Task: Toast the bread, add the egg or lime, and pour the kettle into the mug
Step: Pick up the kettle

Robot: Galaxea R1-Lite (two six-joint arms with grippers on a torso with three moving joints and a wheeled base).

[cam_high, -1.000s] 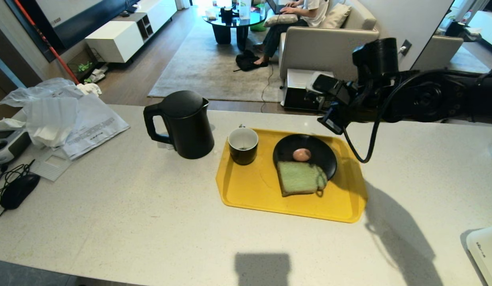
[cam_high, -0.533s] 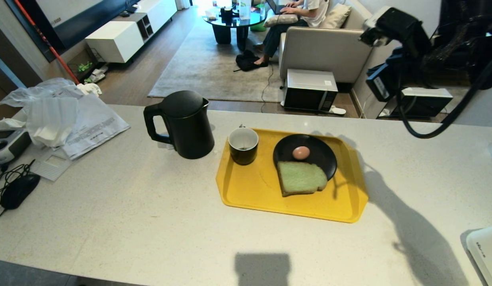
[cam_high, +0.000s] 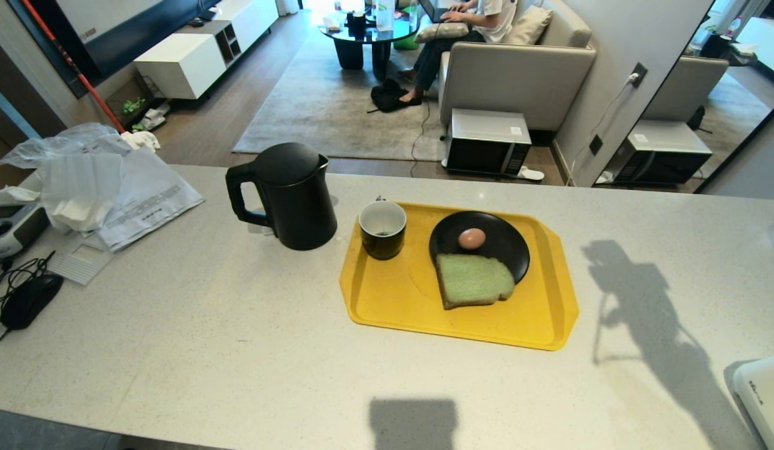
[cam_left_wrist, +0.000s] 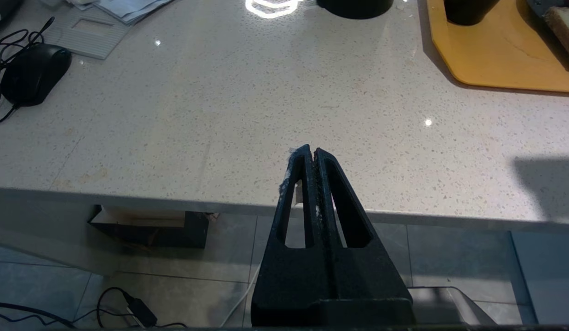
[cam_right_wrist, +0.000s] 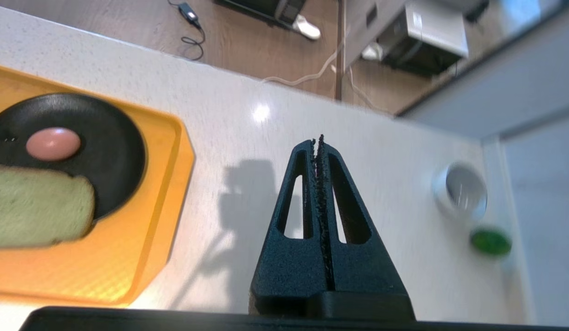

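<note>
The pale speckled counter (cam_high: 237, 350) fills most of the head view, with a living room beyond its far edge where a person (cam_high: 462, 25) sits on a sofa (cam_high: 518, 75). A yellow tray (cam_high: 393, 300) lies right of the counter's middle. The black kettle (cam_high: 287, 194) stands upright just left of the tray, off it, handle pointing left and lid on. On the tray's far right part sits a black plate (cam_high: 506, 237). The bread (cam_high: 473, 280), pale green, lies flat with its far edge over the plate's near rim and the rest on the tray. The mug (cam_high: 382, 229) stands upright in the tray's far left corner, near the kettle, black outside and white inside. A pinkish egg (cam_high: 471, 238) rests on the plate just beyond the bread. Crumpled plastic bags (cam_high: 93, 181) and a black mouse (cam_high: 30, 300) lie at the counter's left end. Neither arm shows in the head view. In the right wrist view the right end effector (cam_right_wrist: 317, 140) hangs above bare counter right of the tray, its fingers pressed together with nothing between them; beyond it a small grey bowl (cam_right_wrist: 461, 189) and the lime (cam_right_wrist: 490, 242) lie near each other, well apart from the tray. The left end effector (cam_left_wrist: 311, 151) sits at the counter's near edge, also closed and empty.
</note>
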